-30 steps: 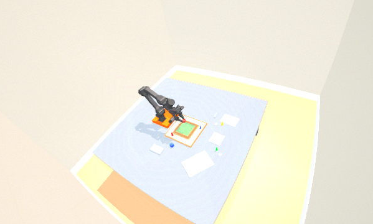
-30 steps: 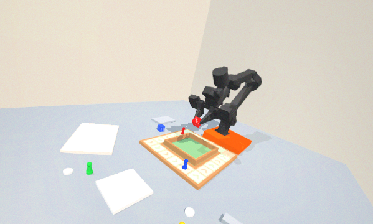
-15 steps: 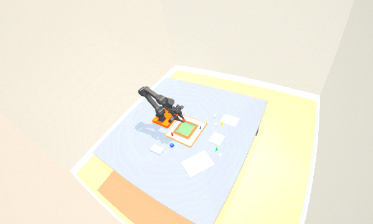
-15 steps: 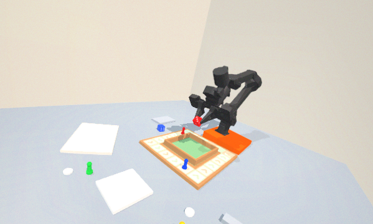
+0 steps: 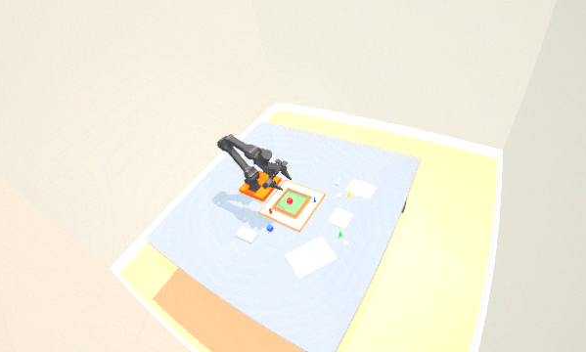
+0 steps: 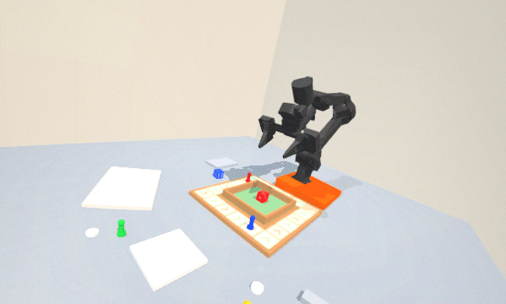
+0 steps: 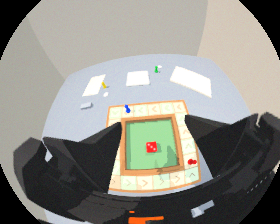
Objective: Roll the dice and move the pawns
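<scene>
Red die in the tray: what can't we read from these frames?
- Red die top number: too small in the exterior and top views, blurred in the wrist view.
- Blue die: outside the wrist view.

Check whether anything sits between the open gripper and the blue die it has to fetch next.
Nothing visible does. The gripper hangs open and empty above the board's near edge, while the blue die sits on the cloth off the board's corner, beside a small white card. The red pawn stands nearby on the board track, to one side.
</scene>
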Action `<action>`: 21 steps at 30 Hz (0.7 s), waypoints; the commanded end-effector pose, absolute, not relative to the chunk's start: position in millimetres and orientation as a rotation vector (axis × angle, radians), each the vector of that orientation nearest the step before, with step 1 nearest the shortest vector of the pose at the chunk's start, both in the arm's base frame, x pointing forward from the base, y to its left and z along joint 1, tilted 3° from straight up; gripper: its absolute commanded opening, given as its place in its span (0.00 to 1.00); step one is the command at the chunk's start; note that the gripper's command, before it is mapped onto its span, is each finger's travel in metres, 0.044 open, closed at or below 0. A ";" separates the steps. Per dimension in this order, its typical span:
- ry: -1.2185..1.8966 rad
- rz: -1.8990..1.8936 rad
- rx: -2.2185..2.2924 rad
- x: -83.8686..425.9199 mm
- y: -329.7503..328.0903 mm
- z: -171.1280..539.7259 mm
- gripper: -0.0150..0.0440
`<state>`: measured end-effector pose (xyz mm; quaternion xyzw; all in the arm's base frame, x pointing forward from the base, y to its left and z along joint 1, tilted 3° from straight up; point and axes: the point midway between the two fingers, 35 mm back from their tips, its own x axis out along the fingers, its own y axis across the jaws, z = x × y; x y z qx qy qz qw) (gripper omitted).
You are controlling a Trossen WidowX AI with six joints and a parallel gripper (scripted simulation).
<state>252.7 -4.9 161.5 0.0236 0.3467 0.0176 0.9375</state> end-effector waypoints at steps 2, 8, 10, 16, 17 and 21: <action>0.794 0.042 0.048 254.1 -4.4 160.5 1.00; 1.111 0.049 0.048 263.7 -3.2 142.2 1.00; 1.217 0.051 0.045 266.4 -2.7 135.7 1.00; 1.525 0.061 0.028 273.0 -0.9 116.4 1.00; 1.551 0.062 0.026 273.4 -0.7 114.8 1.00; 1.491 0.057 0.038 273.6 -3.0 116.6 0.96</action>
